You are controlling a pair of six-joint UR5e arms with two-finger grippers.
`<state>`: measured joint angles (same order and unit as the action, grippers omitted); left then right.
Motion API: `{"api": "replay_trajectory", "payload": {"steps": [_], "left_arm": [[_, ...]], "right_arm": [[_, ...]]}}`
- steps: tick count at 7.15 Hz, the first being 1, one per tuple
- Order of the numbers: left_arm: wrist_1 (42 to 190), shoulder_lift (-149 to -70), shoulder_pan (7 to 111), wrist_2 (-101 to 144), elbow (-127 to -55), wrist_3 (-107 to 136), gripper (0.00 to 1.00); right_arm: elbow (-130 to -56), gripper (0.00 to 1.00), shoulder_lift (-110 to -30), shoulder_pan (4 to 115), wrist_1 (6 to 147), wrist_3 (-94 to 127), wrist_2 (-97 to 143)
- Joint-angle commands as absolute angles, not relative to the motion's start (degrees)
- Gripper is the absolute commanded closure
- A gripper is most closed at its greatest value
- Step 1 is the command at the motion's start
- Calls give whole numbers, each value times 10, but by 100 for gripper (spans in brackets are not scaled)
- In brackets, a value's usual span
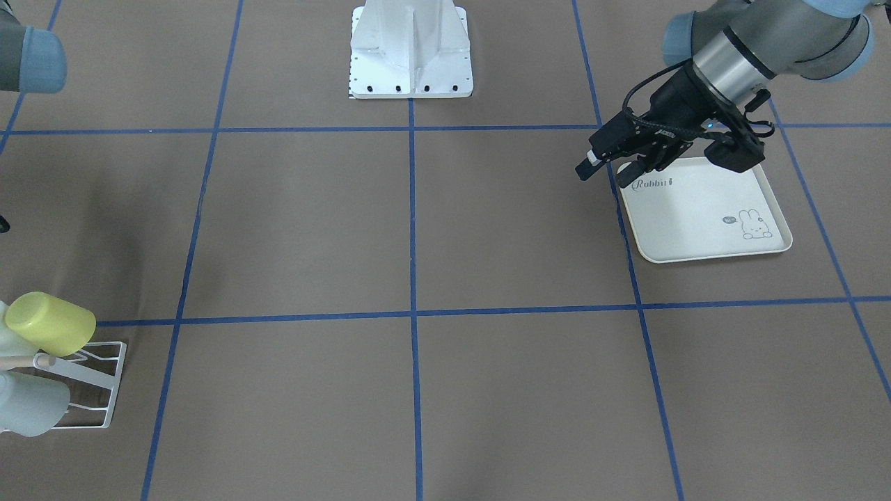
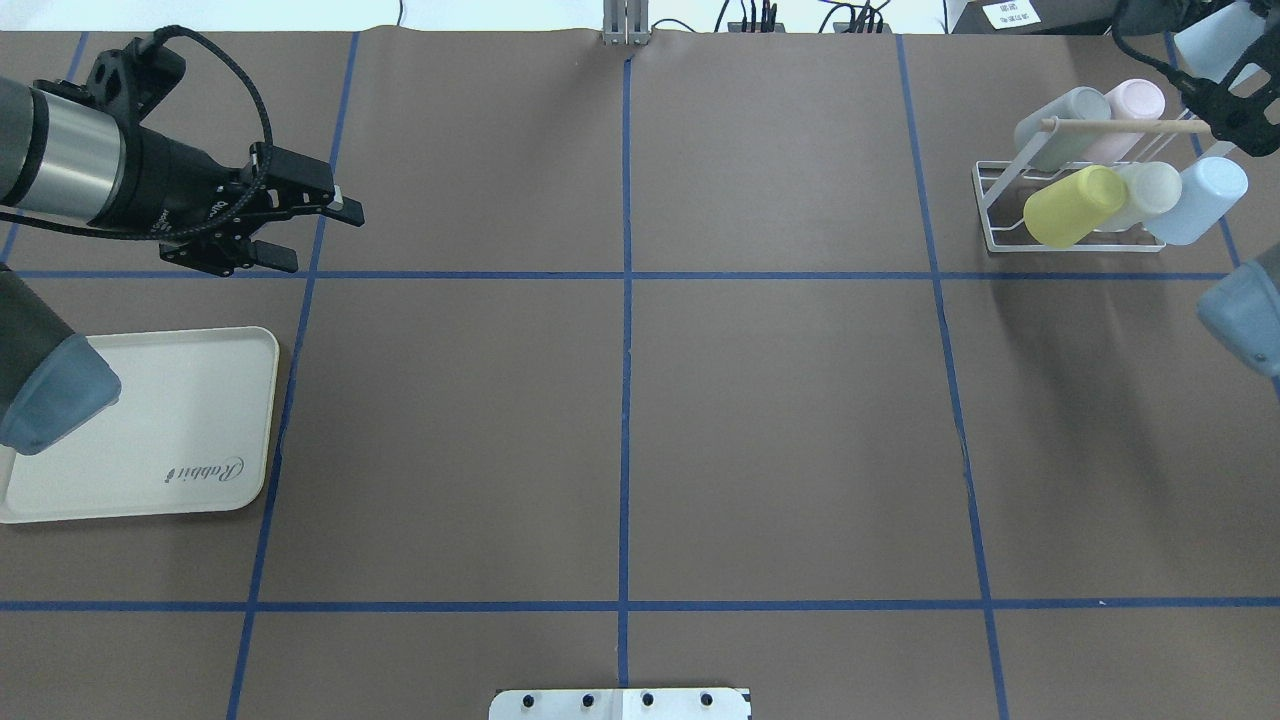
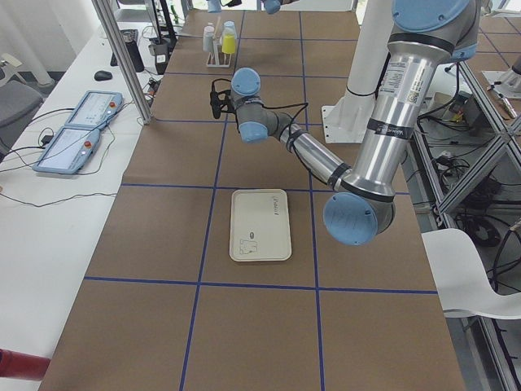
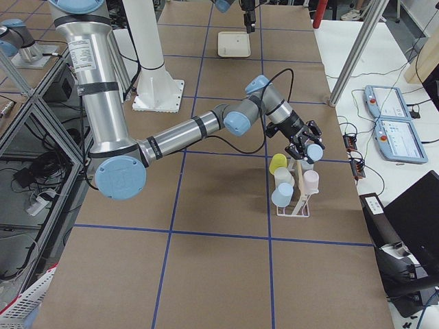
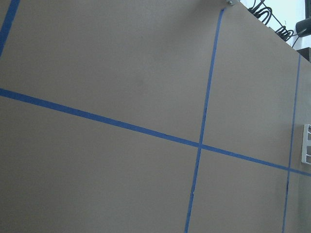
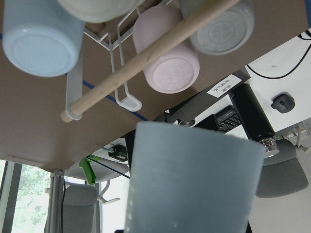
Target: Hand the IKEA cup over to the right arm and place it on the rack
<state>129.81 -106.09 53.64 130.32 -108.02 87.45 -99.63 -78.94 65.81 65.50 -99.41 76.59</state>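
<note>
My right gripper is shut on a pale blue cup and holds it just above the far end of the white wire rack. In the right wrist view the held cup fills the lower middle, with the rack's wooden dowel close beyond it. The rack holds yellow, white, pale blue, grey-green and pink cups. The side view shows the right gripper right over the rack. My left gripper is open and empty, above the table beyond the tray.
A cream rabbit-print tray lies bare at the left, at the right in the front view. The robot's white base stands at the table's near middle edge. Blue tape lines mark the brown table.
</note>
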Motion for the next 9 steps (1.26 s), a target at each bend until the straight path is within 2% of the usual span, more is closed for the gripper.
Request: {"api": "replay_trajectory", "payload": {"steps": [1,3,9], "left_arm": [[1298,-1061,536,1303,-1080,875,0],[1298,-1061,536,1303,-1080,875,0],[1299,-1061,537,1305,-1082,875,0]], "right_arm": [[-872,75,-785,686,499,-1050,764],[-831,75,-749,687,483,-1091,724],[-802,66,-754,646,478,-1085,693]]}}
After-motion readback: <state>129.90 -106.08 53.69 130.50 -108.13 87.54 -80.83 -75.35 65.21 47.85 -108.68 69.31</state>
